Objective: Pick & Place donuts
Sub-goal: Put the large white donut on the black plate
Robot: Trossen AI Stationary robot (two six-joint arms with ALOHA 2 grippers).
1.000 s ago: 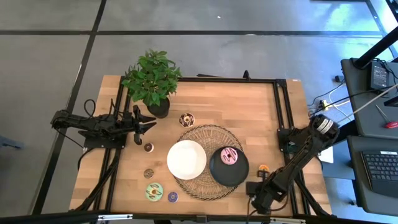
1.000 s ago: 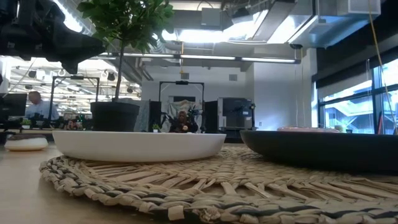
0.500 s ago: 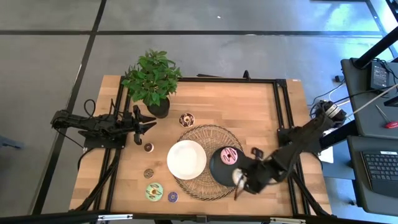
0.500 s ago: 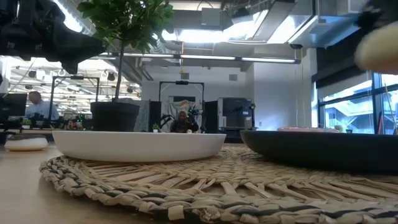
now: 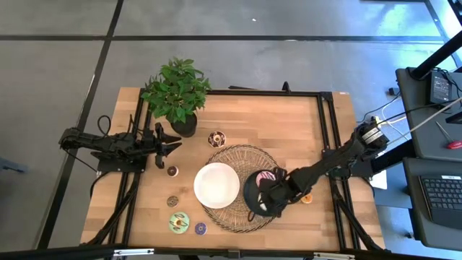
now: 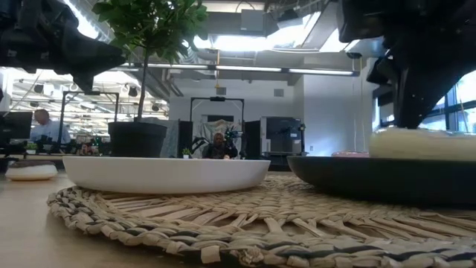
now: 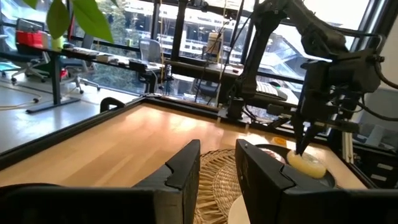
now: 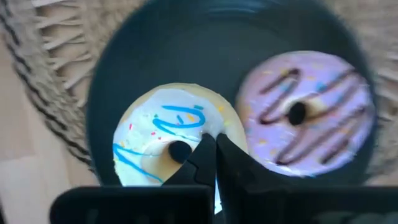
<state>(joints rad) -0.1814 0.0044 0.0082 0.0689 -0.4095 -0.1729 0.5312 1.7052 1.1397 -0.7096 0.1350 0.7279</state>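
Observation:
My right gripper (image 5: 264, 203) reaches over the black plate (image 5: 250, 189) and is shut on a cream donut with blue lines (image 8: 163, 140). A pink donut (image 8: 306, 114) lies flat on the same plate right beside it. A tiny orange donut (image 5: 306, 197) sits on the table to the right of the plate. A chocolate donut (image 5: 216, 138), two tiny brown ones (image 5: 172, 171) (image 5: 172, 201), a green one (image 5: 179, 222) and a purple one (image 5: 200, 228) lie on the wood. My left gripper (image 5: 172, 141) waits open beside the plant pot. My right gripper pinches the cream donut's ring (image 8: 231, 129) between its two fingers, beside the hole on the side toward the pink donut. The fingers (image 7: 301, 140) come from above, pointing down. The donut (image 6: 420, 143) hangs level, just above the black plate.
The white plate (image 5: 216, 185) and the black plate share a round woven mat (image 5: 238, 155). A potted plant (image 5: 177, 92) stands at the table's far left. Black rails (image 5: 326, 130) run along the table's sides. Bare wood lies between the mat and the far edge.
My right gripper has swung from the table's near right corner toward the left, carrying the cream donut in the air over the black plate. It has then come down, and the donut now hangs just above the plate beside the pink one.

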